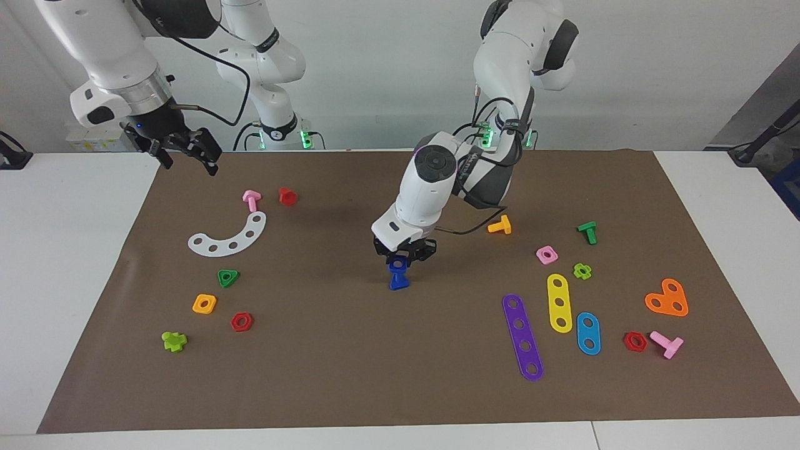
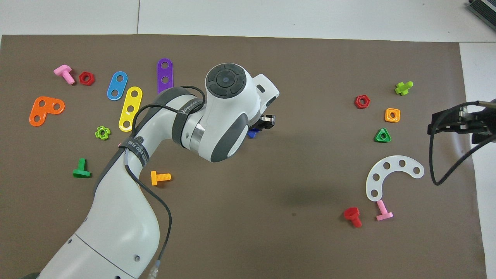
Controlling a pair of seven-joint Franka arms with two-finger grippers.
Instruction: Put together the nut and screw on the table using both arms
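Observation:
My left gripper (image 1: 403,257) is low over the middle of the brown mat (image 1: 350,362), pointing down. It is shut on the dark blue nut (image 1: 397,265). The nut sits on top of the stem of the dark blue screw (image 1: 399,281), which stands upright with its triangular head on the mat. In the overhead view the left arm's wrist covers most of this. Only the gripper (image 2: 266,121) and a blue corner of the screw (image 2: 252,134) show. My right gripper (image 1: 187,152) is open and empty. It hangs over the mat's edge on the right arm's side and waits (image 2: 445,123).
Toward the right arm's end lie a white arc strip (image 1: 228,237), pink bolt (image 1: 251,200), red bolt (image 1: 287,196), green triangular nut (image 1: 228,277), orange nut (image 1: 204,304) and red nut (image 1: 241,322). Toward the left arm's end lie an orange bolt (image 1: 500,225), pink nut (image 1: 546,254) and coloured strips (image 1: 522,337).

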